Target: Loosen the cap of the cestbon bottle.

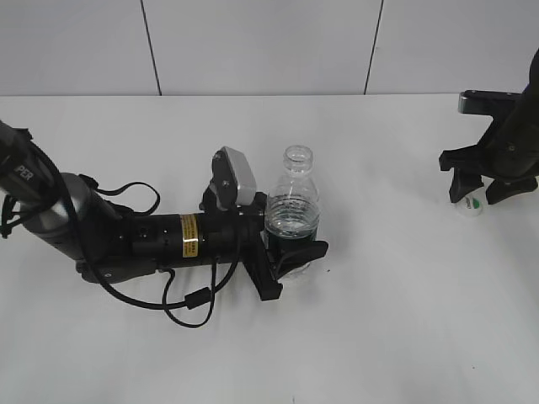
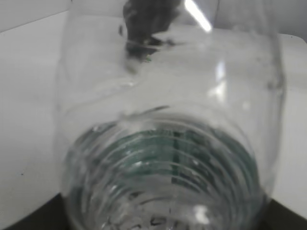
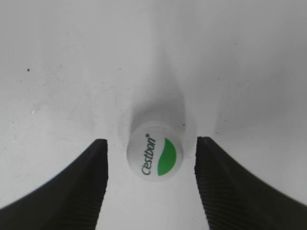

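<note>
My right gripper [image 3: 151,179] is spread wide, and the cap [image 3: 155,149] sits on the table [image 1: 404,320] between the two pads with a clear gap on each side — not touching either one, green leaf mark facing up. My left gripper [image 1: 290,261] is clenched around the lower body of the cestbon bottle [image 1: 292,210], holding it upright near the middle of the table; the left wrist view is basically all clear ribbed plastic with the green label band showing through. In the exterior view the bottle's neck is bare and open at the top, so as far as I can judge the job is past "loosened" — the cap is fully off and lying well apart from the bottle, over on the right side. What's left looks like just backing away, maybe letting go of the bottle. Room-wise it's easy: bare white tabletop all around the cap and the bottle, nothing else close by, and the wall [image 1: 253,42] is well behind both. The only thing I'd watch is nudging the cap with a pad if I shift sideways before lifting.
</note>
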`<action>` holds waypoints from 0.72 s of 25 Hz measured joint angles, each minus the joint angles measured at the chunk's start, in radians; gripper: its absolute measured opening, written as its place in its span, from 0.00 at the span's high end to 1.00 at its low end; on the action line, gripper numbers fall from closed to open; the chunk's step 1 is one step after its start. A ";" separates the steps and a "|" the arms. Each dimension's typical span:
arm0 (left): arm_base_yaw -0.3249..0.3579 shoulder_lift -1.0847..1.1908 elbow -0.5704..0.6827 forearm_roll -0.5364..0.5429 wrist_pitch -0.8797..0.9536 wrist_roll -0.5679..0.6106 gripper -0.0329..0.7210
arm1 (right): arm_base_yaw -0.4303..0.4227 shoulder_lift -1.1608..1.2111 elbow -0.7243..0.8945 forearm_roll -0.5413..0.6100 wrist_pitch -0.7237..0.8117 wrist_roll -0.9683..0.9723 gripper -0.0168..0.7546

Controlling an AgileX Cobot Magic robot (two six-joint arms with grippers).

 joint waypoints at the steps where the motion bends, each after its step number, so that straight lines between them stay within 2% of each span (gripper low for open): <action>1: 0.000 0.000 0.000 0.000 0.000 0.000 0.42 | 0.000 0.000 0.000 0.000 0.000 0.000 0.40; 18: 0.000 0.000 0.000 -0.012 -0.001 -0.007 0.42 | 0.000 -0.041 -0.127 0.002 0.117 0.000 0.38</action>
